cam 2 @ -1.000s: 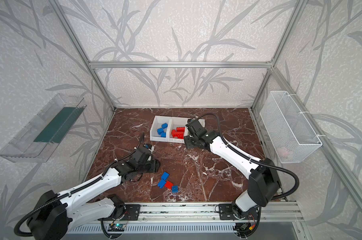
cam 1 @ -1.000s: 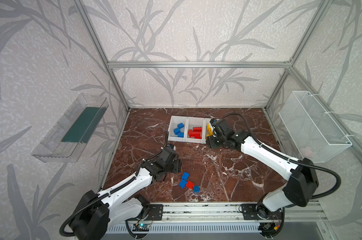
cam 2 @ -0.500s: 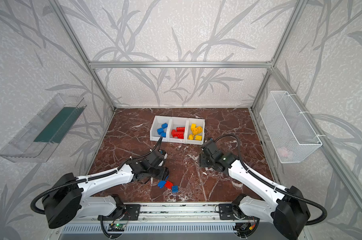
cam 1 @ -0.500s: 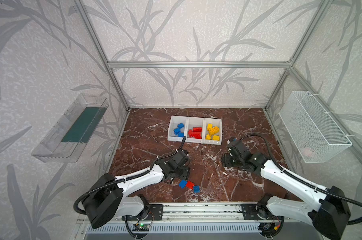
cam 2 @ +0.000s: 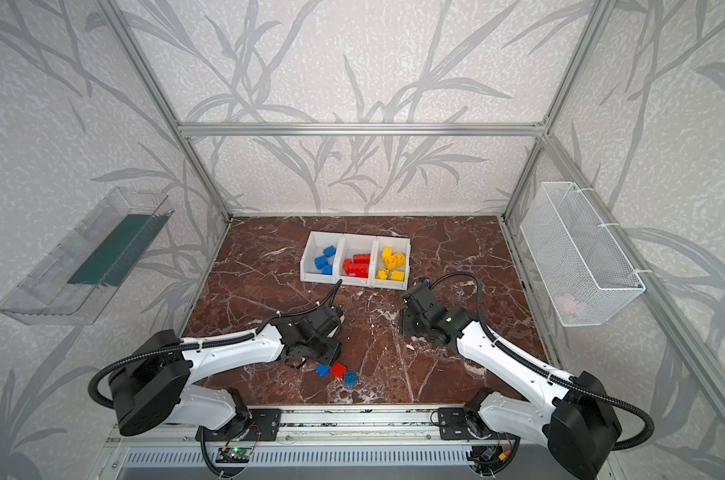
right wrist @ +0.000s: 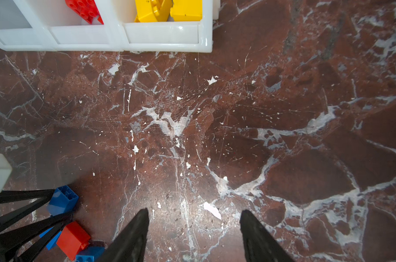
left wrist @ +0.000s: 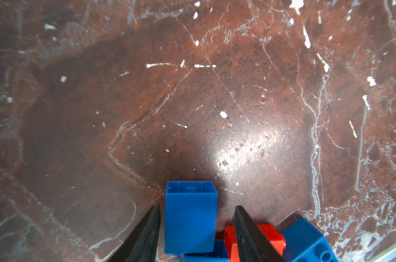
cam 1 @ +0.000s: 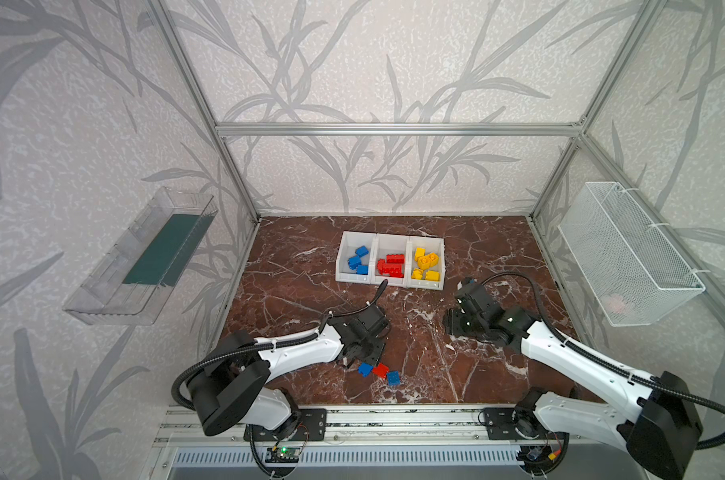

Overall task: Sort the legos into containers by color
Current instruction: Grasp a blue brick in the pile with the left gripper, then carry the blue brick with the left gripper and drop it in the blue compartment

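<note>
Brick [left wrist: 190, 217]: blue, on its side between left gripper [left wrist: 197, 206] jaws, well before bins [right wrist: 90, 36].
Left: unclamped, gap showing.
Right gripper [right wrist: 193, 212]: agape, empty.

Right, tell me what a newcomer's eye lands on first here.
The three white containers toward the back of the marble table, holding blue, red and yellow legos by color. Near the front, the left gripper straddles a blue lego, jaws not yet shut, a red lego beside it; the right gripper hangs open and empty.
</note>
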Action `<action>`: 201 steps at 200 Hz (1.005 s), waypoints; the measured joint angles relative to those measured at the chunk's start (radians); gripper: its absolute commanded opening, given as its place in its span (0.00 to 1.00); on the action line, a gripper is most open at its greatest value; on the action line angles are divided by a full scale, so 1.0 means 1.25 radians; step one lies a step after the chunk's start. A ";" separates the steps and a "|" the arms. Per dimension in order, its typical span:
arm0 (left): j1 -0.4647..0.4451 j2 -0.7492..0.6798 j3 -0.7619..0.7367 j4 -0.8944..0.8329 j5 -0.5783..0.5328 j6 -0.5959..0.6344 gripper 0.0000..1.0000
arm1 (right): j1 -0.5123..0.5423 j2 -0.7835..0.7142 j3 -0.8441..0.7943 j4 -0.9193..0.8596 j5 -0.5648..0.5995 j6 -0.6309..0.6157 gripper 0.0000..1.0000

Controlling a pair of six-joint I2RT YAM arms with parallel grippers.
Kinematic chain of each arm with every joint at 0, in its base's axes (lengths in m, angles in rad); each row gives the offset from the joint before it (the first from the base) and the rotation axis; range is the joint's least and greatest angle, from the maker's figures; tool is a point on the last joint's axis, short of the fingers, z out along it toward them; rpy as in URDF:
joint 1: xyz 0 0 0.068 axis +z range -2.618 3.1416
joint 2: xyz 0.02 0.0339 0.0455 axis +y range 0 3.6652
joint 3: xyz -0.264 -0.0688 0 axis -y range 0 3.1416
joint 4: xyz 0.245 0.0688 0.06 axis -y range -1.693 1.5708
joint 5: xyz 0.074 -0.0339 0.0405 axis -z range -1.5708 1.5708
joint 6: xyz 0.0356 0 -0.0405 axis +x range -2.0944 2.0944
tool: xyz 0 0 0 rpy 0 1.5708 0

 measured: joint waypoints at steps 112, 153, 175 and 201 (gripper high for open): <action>-0.011 0.021 0.023 -0.020 -0.053 0.005 0.30 | 0.000 0.000 -0.009 0.011 0.002 0.002 0.65; -0.011 -0.016 0.048 -0.040 -0.117 -0.017 0.29 | 0.000 0.006 -0.009 0.015 0.001 -0.008 0.65; -0.005 -0.040 0.081 -0.050 -0.159 -0.015 0.29 | 0.000 0.010 -0.009 0.015 0.000 -0.011 0.65; 0.032 -0.078 0.110 -0.042 -0.183 -0.002 0.29 | 0.000 0.024 -0.002 0.010 -0.001 -0.022 0.65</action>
